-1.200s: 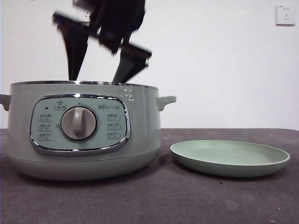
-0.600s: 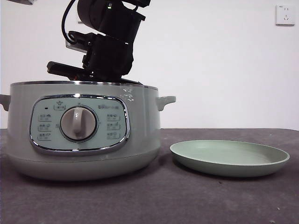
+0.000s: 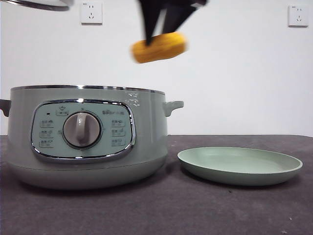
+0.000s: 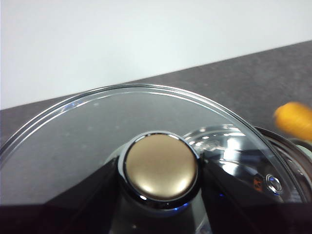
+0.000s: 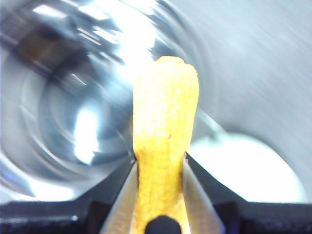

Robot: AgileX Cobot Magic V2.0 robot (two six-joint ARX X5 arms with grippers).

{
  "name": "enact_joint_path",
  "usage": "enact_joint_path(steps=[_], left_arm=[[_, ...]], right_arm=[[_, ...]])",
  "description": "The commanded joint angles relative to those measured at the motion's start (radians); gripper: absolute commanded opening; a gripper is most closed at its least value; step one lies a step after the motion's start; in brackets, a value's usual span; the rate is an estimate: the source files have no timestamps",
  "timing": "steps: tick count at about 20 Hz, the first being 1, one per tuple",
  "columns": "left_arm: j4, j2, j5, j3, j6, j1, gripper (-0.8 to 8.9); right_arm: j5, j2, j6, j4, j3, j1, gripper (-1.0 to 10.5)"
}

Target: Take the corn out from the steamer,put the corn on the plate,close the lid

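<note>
This looks like a robot test bench in a lab, not a lived-in kitchen. A plain white wall fills the background, bare except for two white wall sockets, one at about 11 o'clock and one at 2 o'clock. The work surface is a dark grey table with a speckled matte top, and cookware stands on it in isolation: a sage-green steamer at 8 o'clock and a pale green plate at 4 o'clock. No cupboards, sink or hob appear around them.
</note>
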Motion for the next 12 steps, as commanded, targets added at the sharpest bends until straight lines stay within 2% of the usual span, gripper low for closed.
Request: enact_joint_path(steps=[1, 3, 6, 12], left_arm=[[0.074, 0.032, 0.048, 0.012, -0.027, -0.002, -0.09], [0.097, 0.065, 0.085, 0.012, -0.036, -0.002, -0.09], [0.126, 0.088, 0.119, 0.012, -0.052, -0.002, -0.09], [0.151, 0.088, 0.119, 0.012, -0.052, -0.002, -0.09]], right_arm=[[0.008, -0.019, 0.024, -0.094, -0.005, -0.053, -0.1], [0.042, -0.027, 0.045, -0.154, -0.026, -0.105, -0.1], [0.056, -0.028, 0.063, -0.143, -0.109, -0.154, -0.1], [0.055, -0.028, 0.072, 0.076, -0.366, -0.186, -0.1]])
